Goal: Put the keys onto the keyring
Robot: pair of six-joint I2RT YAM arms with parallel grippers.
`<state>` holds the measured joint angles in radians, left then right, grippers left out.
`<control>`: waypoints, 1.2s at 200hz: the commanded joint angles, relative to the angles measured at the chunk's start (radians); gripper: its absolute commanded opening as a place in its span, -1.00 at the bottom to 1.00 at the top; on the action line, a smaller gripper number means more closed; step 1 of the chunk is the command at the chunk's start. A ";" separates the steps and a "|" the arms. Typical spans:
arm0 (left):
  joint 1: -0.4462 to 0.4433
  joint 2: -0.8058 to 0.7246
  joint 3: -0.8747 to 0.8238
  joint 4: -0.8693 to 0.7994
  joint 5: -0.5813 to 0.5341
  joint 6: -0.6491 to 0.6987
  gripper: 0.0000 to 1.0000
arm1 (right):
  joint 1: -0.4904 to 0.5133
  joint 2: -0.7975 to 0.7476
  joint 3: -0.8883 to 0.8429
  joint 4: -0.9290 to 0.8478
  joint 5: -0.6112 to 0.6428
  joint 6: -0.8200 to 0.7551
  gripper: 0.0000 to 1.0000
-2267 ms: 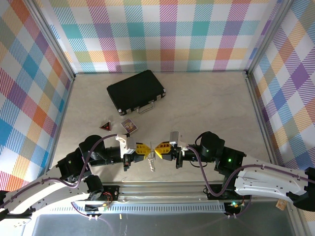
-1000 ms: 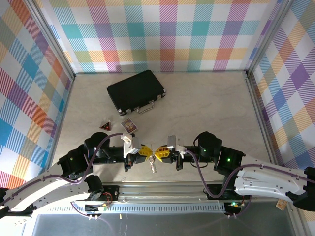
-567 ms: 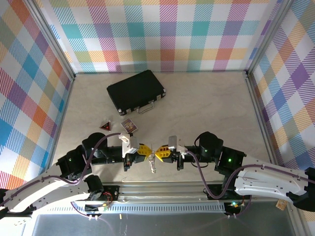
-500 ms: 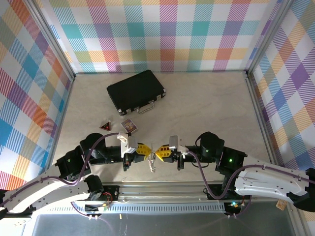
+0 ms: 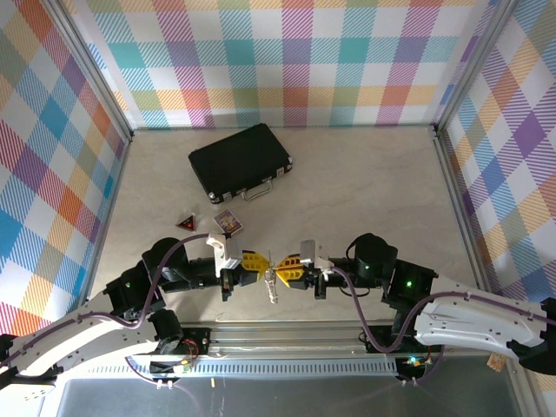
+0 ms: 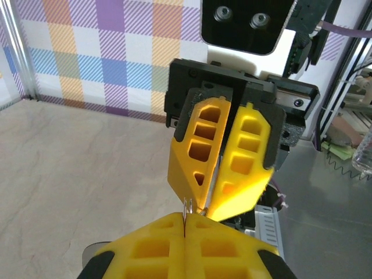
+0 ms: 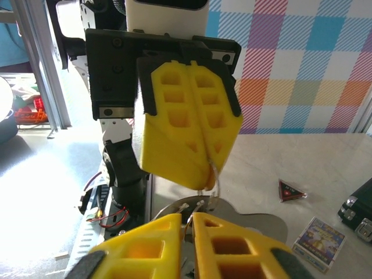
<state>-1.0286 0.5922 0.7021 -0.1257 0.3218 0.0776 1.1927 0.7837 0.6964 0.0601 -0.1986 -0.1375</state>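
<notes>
Left arm: was held well above the near edge of the table [image 5: 365, 191] and reached right towards the middle, wrist level.
Left gripper [image 5: 258, 267]: its yellow fingers [image 6: 145, 250] were pressed together on the thin wire of the keyring [image 6: 186, 204], which stuck out from between their tips.
Right arm: stretched in from the right, also raised, forearm pointing left, mirroring the other arm.
Right gripper [image 5: 287, 270]: yellow fingers [image 7: 232, 247] were drawn narrow, with only a slit between them, the keyring wire loose between them where it curved down from the opposite tips.
Meeting point: the two grippers stood tip to tip, almost touching, over the near middle of the table.
Keys [image 5: 273, 287]: hung in a small silver bunch just below the joined tips, towards the near rail.
Black case [image 5: 241, 161]: lay flat and closed on the far left part of the table, well away from the grippers, handle [image 5: 259, 189] facing near; contents hidden.
Red triangle [image 5: 185, 222]: lay on the table near the case.
Small card box [image 5: 228, 222]: lay just right of the triangle.
</notes>
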 commanded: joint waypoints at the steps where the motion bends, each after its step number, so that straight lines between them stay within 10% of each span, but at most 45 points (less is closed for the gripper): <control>1: 0.006 -0.024 -0.041 0.165 -0.015 -0.037 -1.00 | 0.005 -0.059 0.047 -0.026 0.008 0.005 -0.54; 103: -0.005 0.016 -0.249 0.685 0.079 -0.172 -1.00 | -0.008 -0.058 0.165 -0.180 0.054 0.098 -0.42; 240: -0.025 0.015 -0.241 0.703 0.099 -0.173 -1.00 | -0.018 -0.082 0.141 -0.197 0.031 0.108 -0.49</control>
<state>-1.0412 0.6235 0.4538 0.5087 0.3962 -0.0864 1.1839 0.7288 0.8433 -0.1410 -0.1654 -0.0368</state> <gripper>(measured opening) 0.050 0.248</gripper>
